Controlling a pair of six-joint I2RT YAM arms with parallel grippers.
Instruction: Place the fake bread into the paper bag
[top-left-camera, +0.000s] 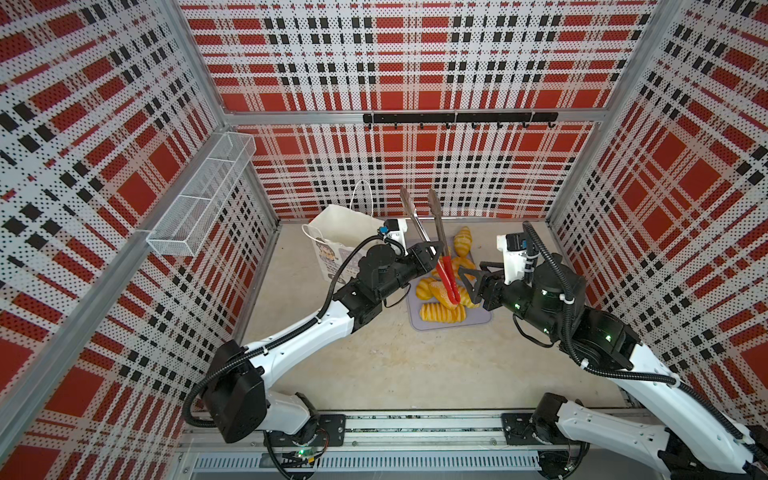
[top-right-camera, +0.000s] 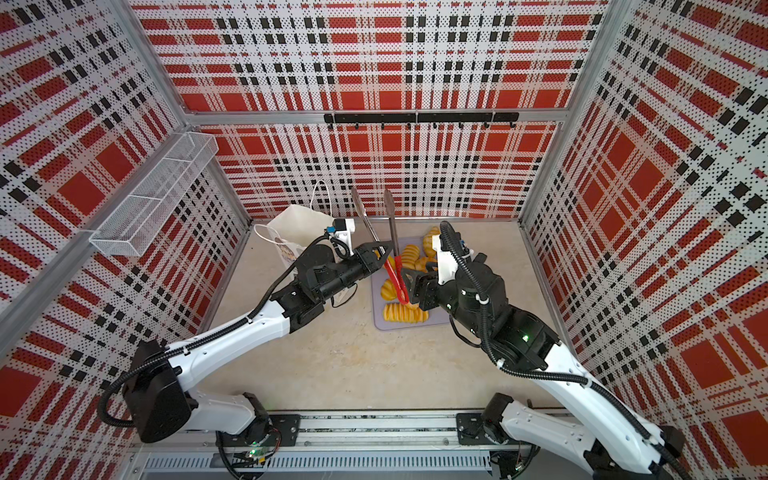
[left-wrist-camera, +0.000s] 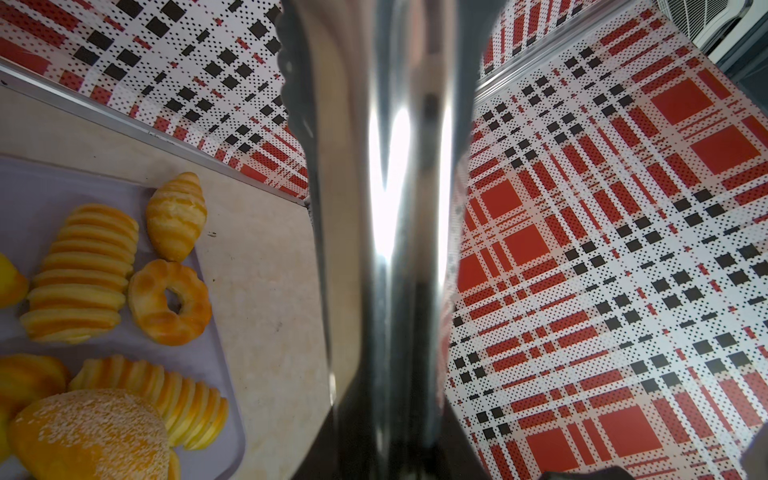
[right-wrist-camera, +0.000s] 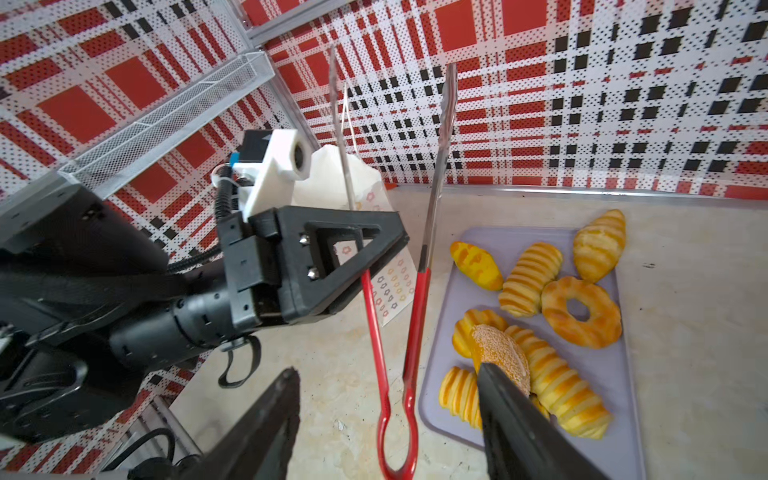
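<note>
Several glossy yellow pieces of fake bread lie on a lilac tray (top-left-camera: 478, 322): a ridged loaf (top-left-camera: 440, 312), a ring donut (right-wrist-camera: 582, 311), a croissant (right-wrist-camera: 598, 245) and a sesame bun (right-wrist-camera: 503, 353). The white paper bag (top-left-camera: 336, 232) stands upright at the back left, partly hidden by my left arm. My left gripper (top-left-camera: 432, 253) is shut on one arm of the red-handled metal tongs (top-left-camera: 446, 278), held upright with the tips up. My right gripper (right-wrist-camera: 388, 370) is open above the tray's near side. The tongs' red loop end hangs free between its fingers.
A wire basket (top-left-camera: 199, 195) hangs on the left wall and a black hook rail (top-left-camera: 457, 118) runs along the back wall. Plaid walls close in three sides. Bare beige tabletop (top-left-camera: 395, 365) lies between the tray and the front rail.
</note>
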